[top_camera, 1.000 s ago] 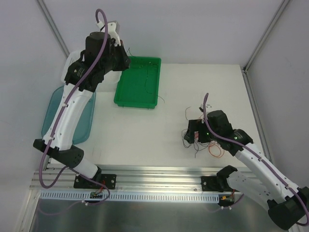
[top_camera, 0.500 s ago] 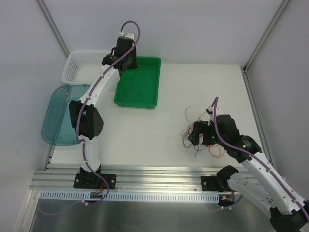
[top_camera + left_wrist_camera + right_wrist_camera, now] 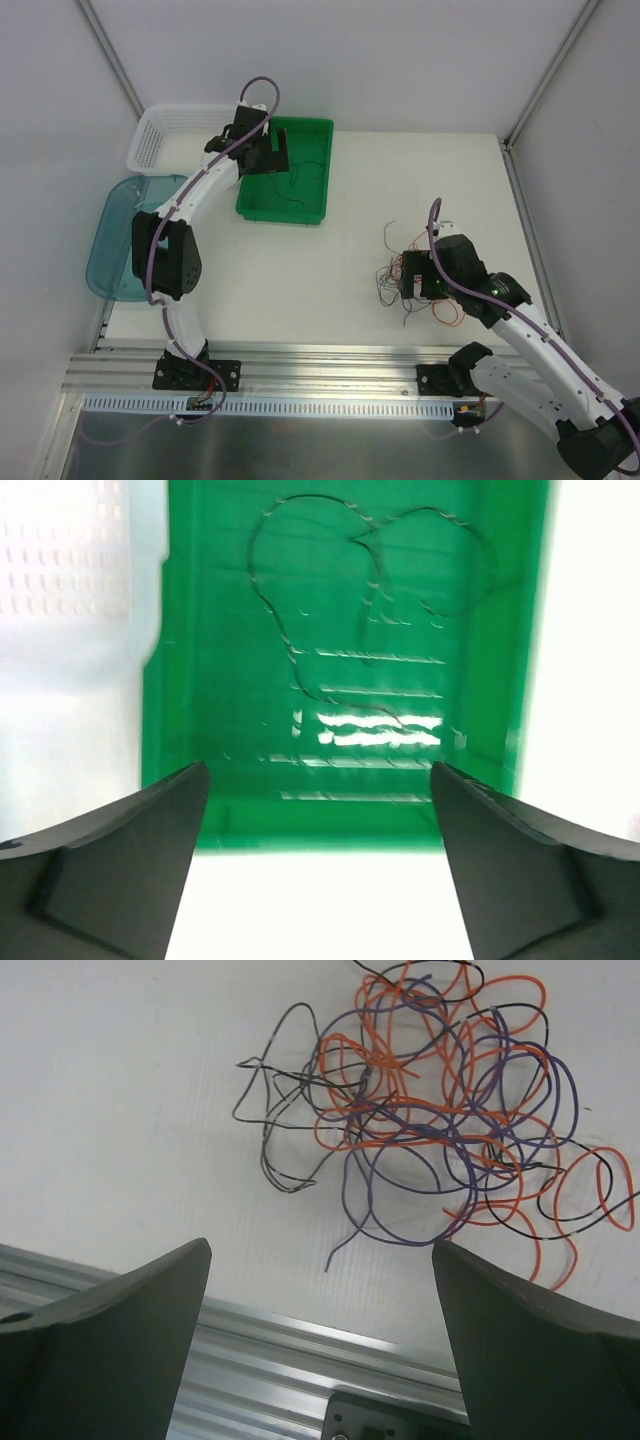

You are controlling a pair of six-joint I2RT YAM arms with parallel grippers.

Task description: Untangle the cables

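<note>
The cables (image 3: 400,1130) lie as a tangle of orange, purple and black wires on the white table, near its front edge. My right gripper (image 3: 322,1247) hangs open just in front of the tangle, with nothing between its fingers. From above, the right gripper (image 3: 412,276) covers part of the cables (image 3: 387,285). Thin black wire loops (image 3: 370,590) lie loose inside the green tray (image 3: 200,630). My left gripper (image 3: 318,770) stands open over the tray's near rim and holds nothing. In the top view the left gripper (image 3: 262,155) is above the green tray (image 3: 300,210).
A white mesh basket (image 3: 165,135) stands left of the green tray, and it shows in the left wrist view as the basket (image 3: 60,560). A teal see-through tray (image 3: 115,240) lies at the left edge. The aluminium rail (image 3: 250,1350) runs just below the tangle.
My left gripper has opened over the green tray and a black wire now lies loose in it. The left arm swung down over the tray. The right gripper shifted slightly over the tangle.
</note>
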